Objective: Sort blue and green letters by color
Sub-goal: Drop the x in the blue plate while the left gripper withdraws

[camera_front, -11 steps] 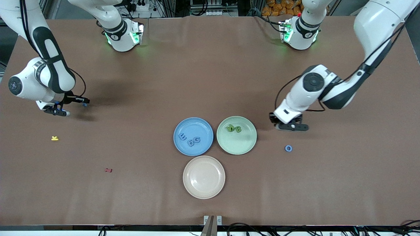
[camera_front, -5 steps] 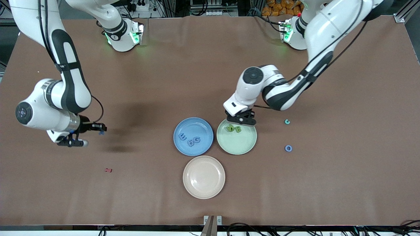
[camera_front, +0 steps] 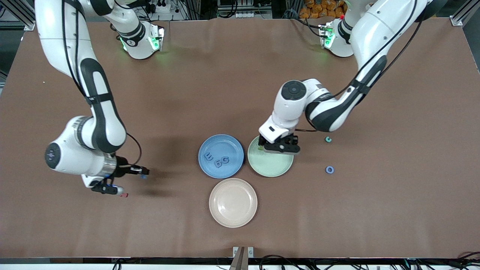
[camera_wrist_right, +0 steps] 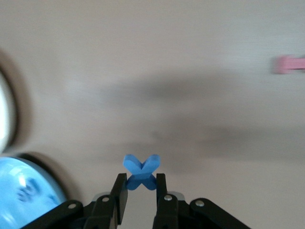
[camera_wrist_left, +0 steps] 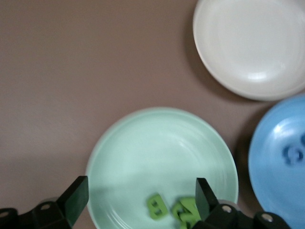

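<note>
My right gripper (camera_wrist_right: 141, 185) is shut on a blue X letter (camera_wrist_right: 141, 169) and holds it over bare table; in the front view the gripper (camera_front: 112, 189) is right above the dark red letter (camera_front: 124, 195). My left gripper (camera_wrist_left: 140, 200) is wide open and empty above the green plate (camera_wrist_left: 162, 152), over olive green letters (camera_wrist_left: 157, 206); in the front view it (camera_front: 281, 149) hides them. Three blue letters (camera_front: 218, 162) lie in the blue plate (camera_front: 221, 140). A blue O (camera_front: 329, 169) and a small teal-green C (camera_front: 328, 139) lie on the table toward the left arm's end.
An empty beige plate (camera_front: 233, 219) sits nearer the camera than the blue and green plates. The dark red letter also shows in the right wrist view (camera_wrist_right: 290, 63). The yellow letter is hidden by the right arm. The brown table (camera_front: 375, 217) surrounds them.
My right gripper has carried the blue X toward the camera and the plates. My left gripper has moved from above the C to over the green plate, uncovering the C.
</note>
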`<action>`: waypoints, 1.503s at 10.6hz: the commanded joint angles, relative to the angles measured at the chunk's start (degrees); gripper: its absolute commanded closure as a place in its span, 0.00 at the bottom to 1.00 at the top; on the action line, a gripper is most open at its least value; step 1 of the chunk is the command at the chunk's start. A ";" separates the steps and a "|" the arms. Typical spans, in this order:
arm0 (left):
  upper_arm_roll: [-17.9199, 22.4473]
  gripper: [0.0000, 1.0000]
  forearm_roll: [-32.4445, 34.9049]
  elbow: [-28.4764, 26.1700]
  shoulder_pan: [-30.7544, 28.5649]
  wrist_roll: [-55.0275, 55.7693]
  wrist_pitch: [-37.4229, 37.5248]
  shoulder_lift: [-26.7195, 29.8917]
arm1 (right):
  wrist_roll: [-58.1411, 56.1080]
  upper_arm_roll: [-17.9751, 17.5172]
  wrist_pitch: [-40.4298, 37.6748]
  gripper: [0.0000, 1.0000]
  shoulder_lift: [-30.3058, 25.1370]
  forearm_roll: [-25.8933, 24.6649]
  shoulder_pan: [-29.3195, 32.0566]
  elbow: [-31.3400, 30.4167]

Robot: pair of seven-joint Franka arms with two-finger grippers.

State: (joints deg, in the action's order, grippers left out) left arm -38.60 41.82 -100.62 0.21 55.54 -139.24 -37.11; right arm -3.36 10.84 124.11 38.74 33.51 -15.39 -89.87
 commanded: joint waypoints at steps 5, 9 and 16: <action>-1.13 0.00 -14.02 5.60 -10.13 -19.75 12.57 13.28 | 28.02 -3.19 5.26 1.00 1.26 3.05 -14.82 5.58; 9.18 0.00 -31.72 6.93 -9.38 -36.87 16.88 21.52 | 31.99 -5.56 3.94 0.12 1.77 3.22 -17.74 3.91; 27.78 0.00 -44.01 8.50 -1.35 -42.01 37.62 32.62 | 30.61 -4.17 3.15 0.00 1.34 -9.36 -14.49 3.74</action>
State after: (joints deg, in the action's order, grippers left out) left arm -13.89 0.24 -92.55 -2.63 14.00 -105.87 -7.54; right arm 28.01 6.08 128.30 40.94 33.25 -31.67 -86.08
